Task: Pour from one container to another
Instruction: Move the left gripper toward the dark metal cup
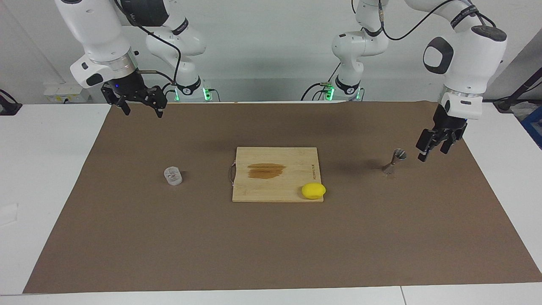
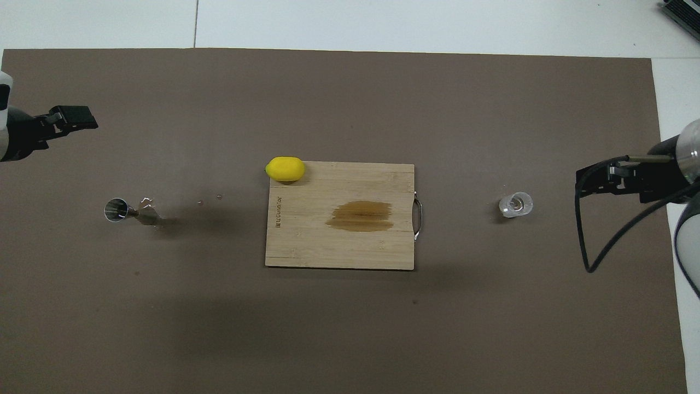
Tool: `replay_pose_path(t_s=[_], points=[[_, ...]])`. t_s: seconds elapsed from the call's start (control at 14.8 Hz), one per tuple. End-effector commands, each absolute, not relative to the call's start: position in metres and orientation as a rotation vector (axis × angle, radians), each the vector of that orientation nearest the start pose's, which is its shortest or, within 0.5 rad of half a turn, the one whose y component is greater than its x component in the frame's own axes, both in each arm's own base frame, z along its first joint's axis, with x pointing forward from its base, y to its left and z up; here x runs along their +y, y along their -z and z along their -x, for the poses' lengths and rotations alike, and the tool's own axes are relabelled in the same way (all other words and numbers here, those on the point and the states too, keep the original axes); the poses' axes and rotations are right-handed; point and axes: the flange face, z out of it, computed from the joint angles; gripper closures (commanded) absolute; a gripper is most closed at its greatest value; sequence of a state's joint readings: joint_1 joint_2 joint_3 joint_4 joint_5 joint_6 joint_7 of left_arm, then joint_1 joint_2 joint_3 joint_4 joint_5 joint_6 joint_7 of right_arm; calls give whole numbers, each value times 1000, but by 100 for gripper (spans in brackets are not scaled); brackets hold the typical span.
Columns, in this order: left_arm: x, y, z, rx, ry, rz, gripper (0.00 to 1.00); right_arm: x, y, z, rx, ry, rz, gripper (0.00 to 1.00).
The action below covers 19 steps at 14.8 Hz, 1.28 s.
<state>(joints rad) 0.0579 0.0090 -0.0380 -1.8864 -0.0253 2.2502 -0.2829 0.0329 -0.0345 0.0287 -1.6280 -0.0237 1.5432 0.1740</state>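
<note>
Two arms, each with one pincer, both raised and empty over a tabletop (image 1: 51,169) covered by a brown mat (image 1: 271,245). Left pincer (image 1: 436,146): fingers apart, pointing down, hanging over the mat's edge at the left arm's end, high above the mat and well apart from the steel jigger (image 1: 394,162); in the overhead view the left pincer (image 2: 74,117) enters from the frame's side. Right pincer (image 1: 142,103): fingers spread wide, holding nothing, hanging over the mat's side at the right arm's end, about midway along; in the overhead view the right pincer (image 2: 596,180) sits just beside the glass cup (image 2: 515,204), though the facing view shows it well above the mat and clear of the cup. Glass cup (image 1: 173,176): small, clear, thick-walled, upright on the mat toward the right arm's end, well apart from the board. Steel jigger (image 2: 123,210): hourglass-shaped, upright on the mat toward the left arm's end, its open mouth facing up. Cutting board (image 1: 277,173): pale wood, lying flat at the middle of the mat between the cup and the jigger, with a dark brown stain (image 1: 266,170) near its centre and a metal handle (image 1: 231,173) on the edge facing the cup. Lemon (image 1: 313,190): yellow, resting at the board's corner farthest from the robots on the jigger's side, overlapping the edge.
</note>
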Motion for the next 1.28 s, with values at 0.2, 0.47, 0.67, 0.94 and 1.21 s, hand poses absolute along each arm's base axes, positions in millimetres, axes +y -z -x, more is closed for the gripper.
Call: replay_pose_path(t_s=[0.2,0.47,0.67,0.94,1.21], points=[[11,-541,-604,-441,753,3087,0,28,-614,-535,155,-85,3151,0],[3,-524,-589,-439,596,3113,0,28,-614,-535,157,-85,3151,0],[-8,-526,-584,-436,474,3132,0,28,-614,-535,155,-85,3151,0],[-6,-516,-570,-434,308,3140,0,28,-614,-535,157,-85,3151,0],[-36,-495,-570,-336,195,3159,0,28,-614,-535,157,-85,3151,0]])
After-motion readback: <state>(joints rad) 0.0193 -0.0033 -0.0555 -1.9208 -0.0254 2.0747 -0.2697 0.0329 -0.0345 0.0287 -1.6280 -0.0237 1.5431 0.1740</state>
